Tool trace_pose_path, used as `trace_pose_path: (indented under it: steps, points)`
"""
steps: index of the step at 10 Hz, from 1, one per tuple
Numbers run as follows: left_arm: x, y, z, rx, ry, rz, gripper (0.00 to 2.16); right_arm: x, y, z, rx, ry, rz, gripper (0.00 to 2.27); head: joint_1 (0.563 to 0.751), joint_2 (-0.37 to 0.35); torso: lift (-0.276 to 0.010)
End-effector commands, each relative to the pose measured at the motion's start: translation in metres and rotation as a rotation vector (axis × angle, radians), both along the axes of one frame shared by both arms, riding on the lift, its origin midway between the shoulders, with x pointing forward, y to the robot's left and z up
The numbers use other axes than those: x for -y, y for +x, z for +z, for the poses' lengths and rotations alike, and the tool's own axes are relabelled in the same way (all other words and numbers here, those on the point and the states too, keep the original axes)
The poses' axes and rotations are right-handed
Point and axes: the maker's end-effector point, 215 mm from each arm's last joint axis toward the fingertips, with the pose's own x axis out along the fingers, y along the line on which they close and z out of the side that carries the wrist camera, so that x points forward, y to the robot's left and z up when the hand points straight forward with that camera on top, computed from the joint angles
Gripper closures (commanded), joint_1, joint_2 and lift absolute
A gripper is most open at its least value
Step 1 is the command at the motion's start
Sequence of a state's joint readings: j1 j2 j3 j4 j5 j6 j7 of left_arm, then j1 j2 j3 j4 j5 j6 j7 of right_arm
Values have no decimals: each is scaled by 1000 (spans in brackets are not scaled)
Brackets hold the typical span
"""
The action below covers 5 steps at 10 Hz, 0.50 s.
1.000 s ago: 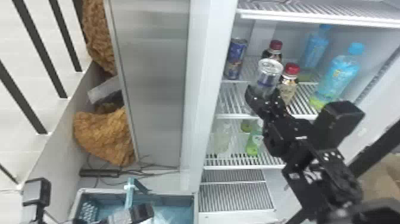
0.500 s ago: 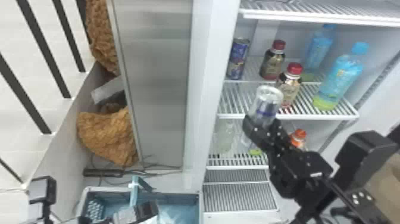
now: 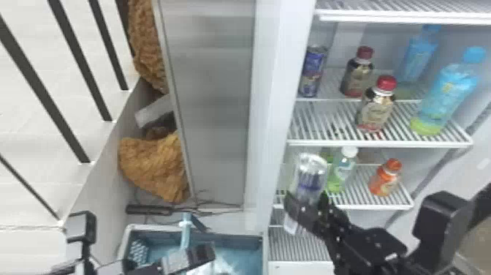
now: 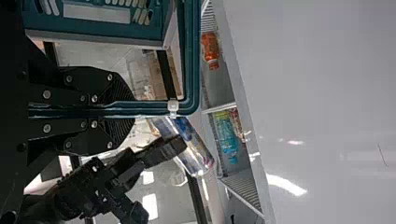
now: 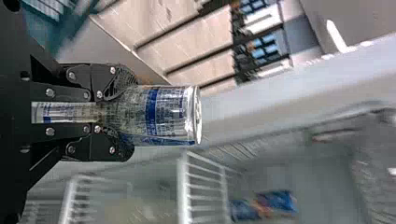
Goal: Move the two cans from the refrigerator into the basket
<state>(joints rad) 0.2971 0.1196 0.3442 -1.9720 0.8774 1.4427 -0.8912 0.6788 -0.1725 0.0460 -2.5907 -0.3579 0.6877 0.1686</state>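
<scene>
In the head view my right gripper [image 3: 307, 212] is shut on a silver-and-blue can [image 3: 309, 179], held upright in front of the refrigerator's lower shelf. The right wrist view has the same can [image 5: 163, 114] between the fingers of my right gripper [image 5: 116, 114]. A blue can [image 3: 313, 71] stands at the left of the middle shelf. The basket [image 3: 193, 230] is at the bottom, below the door, with my left gripper [image 3: 204, 252] over it. In the left wrist view my left gripper [image 4: 126, 109] is shut on the basket's handle [image 4: 184, 70].
Red-capped bottles [image 3: 376, 106] and blue bottles [image 3: 449, 95] stand on the middle shelf [image 3: 328, 120]. Below are a green bottle [image 3: 341, 172] and an orange bottle [image 3: 386, 179]. The open door [image 3: 215, 109] and its frame stand left of the shelves, above the basket.
The right gripper has come down and back from the middle shelf with the silver-and-blue can, leaving the red-capped bottles uncovered. The left arm has stayed about where it was.
</scene>
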Motion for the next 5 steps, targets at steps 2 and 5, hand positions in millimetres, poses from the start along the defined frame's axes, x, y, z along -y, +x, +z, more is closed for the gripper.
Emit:
trace_pose_path:
  steps: [2,5]
  points:
    - [-1,2,1,4,2,4,1191,-19,-19,-37,-125,30,93,1283,695,6,-31]
    - [-3,2,1,5,4,8,1191,-41,-39,-73,-246,94,226,1283,695,62,-31]
